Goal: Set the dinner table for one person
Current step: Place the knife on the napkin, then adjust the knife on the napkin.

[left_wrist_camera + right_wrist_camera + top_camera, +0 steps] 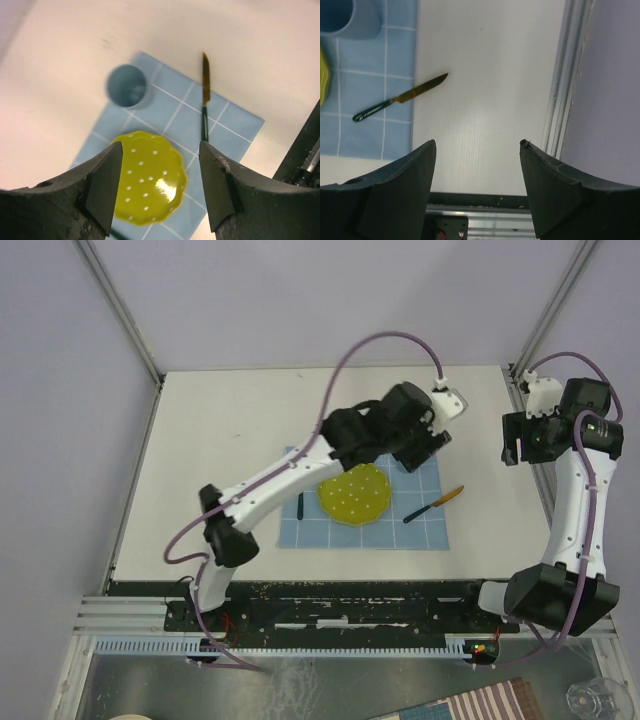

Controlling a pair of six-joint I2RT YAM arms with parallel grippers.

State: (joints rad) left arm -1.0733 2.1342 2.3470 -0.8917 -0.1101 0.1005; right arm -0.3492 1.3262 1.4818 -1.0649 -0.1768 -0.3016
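Pale lavender flat wall panels (340, 300) close in the back, left and right. Two bare aluminium struts (118, 308) run up from the far corners of the plain white matte rectangular worktop (230, 420). Near edge: scuffed black mounting plate (330, 592) on a silver aluminium rail (120, 620). Below that, a grey sheet-metal surface (300, 685) with a dark-red-and-white striped cloth (480, 705) and a clear glass vessel (598, 698) at right. Light is even and diffuse, shadows soft.

The blue cup (126, 86) is blurred from the left wrist, corner-clipped from the right wrist and hidden under the left arm (285, 475) from above — where the dark utensil (300, 505) beside the yellow plate (355, 493) is too small to name.
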